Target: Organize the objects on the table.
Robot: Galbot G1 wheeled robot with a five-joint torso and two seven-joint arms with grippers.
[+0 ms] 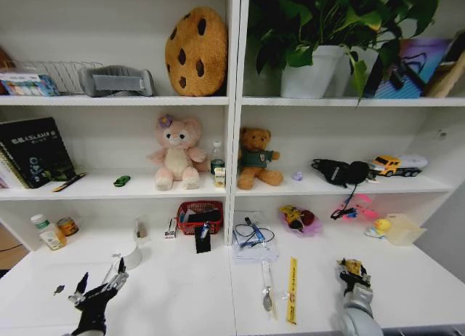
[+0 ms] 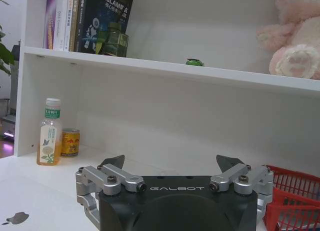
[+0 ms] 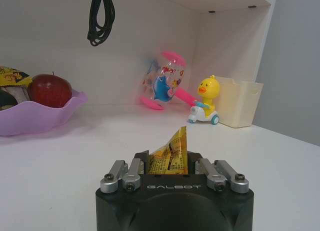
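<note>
A: Progress?

B: Early, I'd judge. Right claw is clamped on a yellow snack packet, low over the white table. Left claw hangs wide open over the table's other end, nothing in it.

A: What's left out?

B: Plenty. Just to the left of the right claw lies the yellow ruler, and a wrapped spoon beyond that. Past those, towards the back, a flat case with a cable and a blue pen on it. Ahead of the left claw and off to its left, a bottle and a small can stand side by side against the back corner. The tiny green car sits on the shelf above the left claw.

A: Containers?

B: Red basket just right of the left claw, holding small stuff, can't tell what. Purple bowl ahead-left of the right claw: a red apple and a yellow packet in it. Cream bin ahead-right of the right claw, contents hidden; a duck toy stands just beside it, pink toy hammer near that.

A: Where does the packet go?

B: Can't say. The bowl looks likely, since a similar one is in there.
</note>
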